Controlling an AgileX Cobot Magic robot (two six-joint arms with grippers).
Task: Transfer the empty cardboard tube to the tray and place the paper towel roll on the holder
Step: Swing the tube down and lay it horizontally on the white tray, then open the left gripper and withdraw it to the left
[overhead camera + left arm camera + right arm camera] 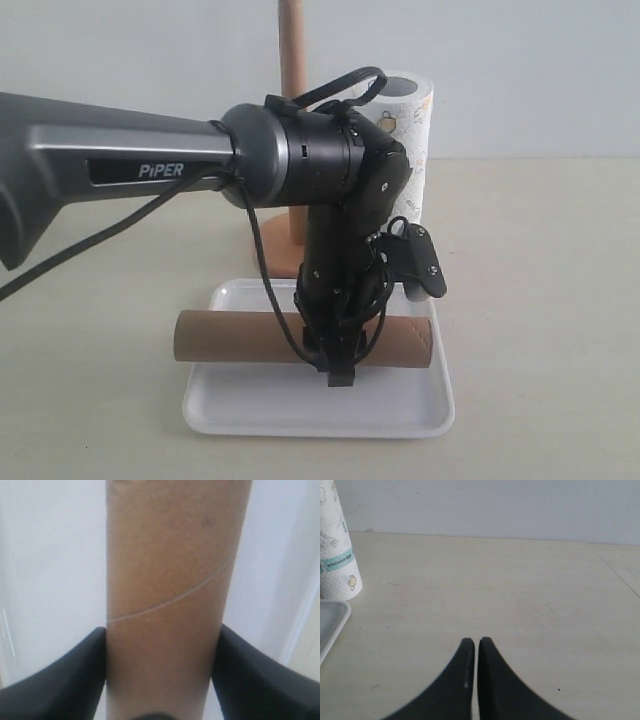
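Observation:
The brown cardboard tube [230, 337] lies crosswise over the white tray [300, 412], about level with its rim. My left gripper [338, 365] reaches down from above and is shut on the tube's middle. In the left wrist view the tube [170, 580] fills the space between both black fingers [75, 675], which touch its sides. The wooden holder [292, 50] stands behind the arm, its base partly hidden. The printed paper towel roll [415, 130] stands upright to its right. My right gripper [472, 642] is shut and empty over bare table, with the roll [337, 555] off to its left.
The left arm's dark body [300, 160] blocks much of the holder and roll in the exterior view. A corner of the tray [330, 620] shows beside the roll in the right wrist view. Pale table [540, 300] extends right of the tray.

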